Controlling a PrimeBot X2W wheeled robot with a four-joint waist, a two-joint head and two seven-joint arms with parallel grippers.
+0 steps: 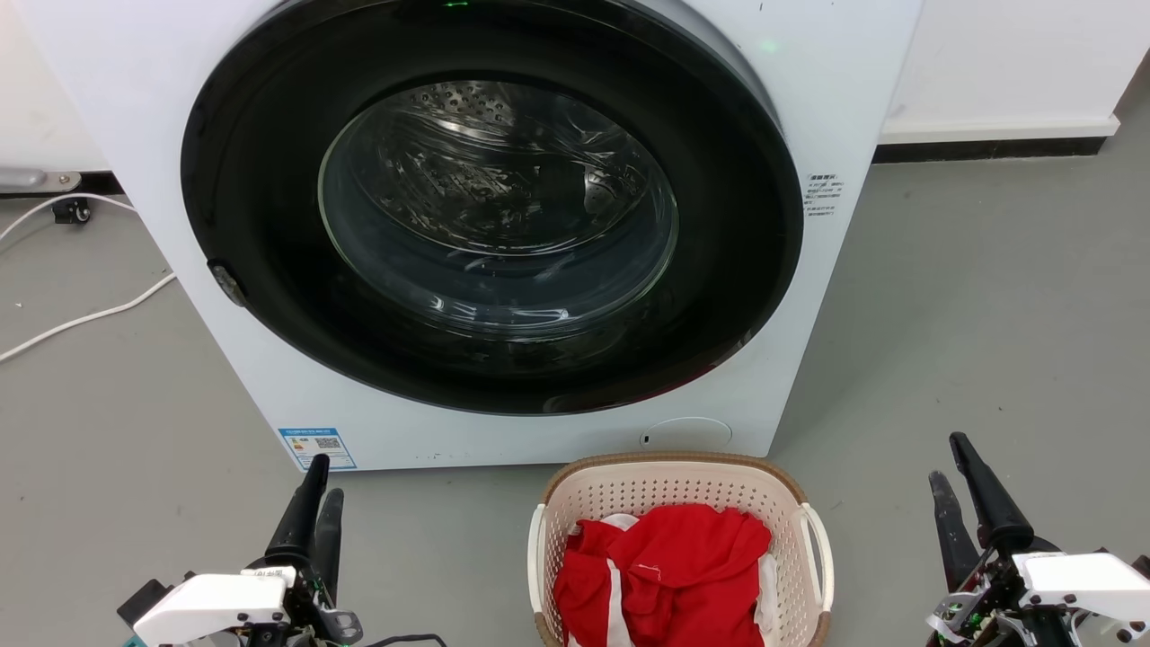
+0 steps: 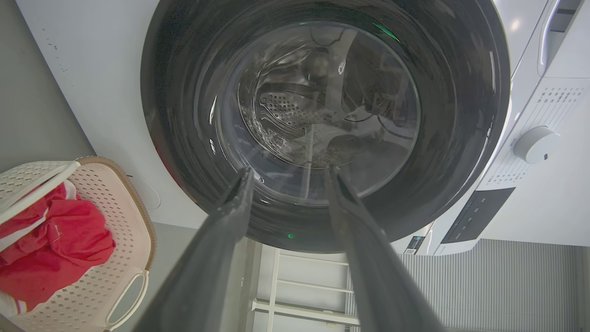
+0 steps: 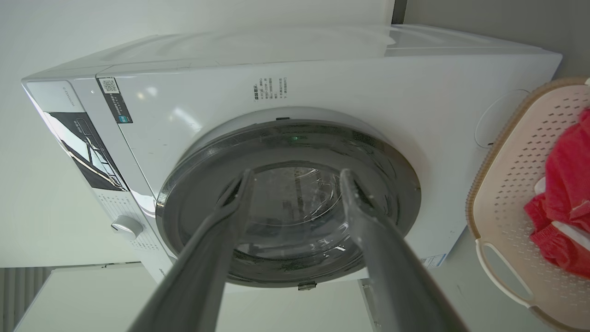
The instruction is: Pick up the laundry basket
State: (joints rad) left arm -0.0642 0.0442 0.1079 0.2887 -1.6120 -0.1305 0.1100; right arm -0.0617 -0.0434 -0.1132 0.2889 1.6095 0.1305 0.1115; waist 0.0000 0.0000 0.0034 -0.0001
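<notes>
- Down on the grey floor (image 1: pixel 988 296), the laundry basket (image 1: pixel 680 461) sits just before the white washer (image 1: pixel 835 108).
- Left hand (image 1: pixel 326 481) and right hand (image 1: pixel 948 460) flank it, both released.

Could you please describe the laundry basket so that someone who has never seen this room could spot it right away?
Find the big white washing machine with the round dark door. On the grey floor just before it, toward the robot's right, stands the laundry basket: small, cream, perforated, with a brown woven-look rim, white side handles and red clothes inside.
</notes>
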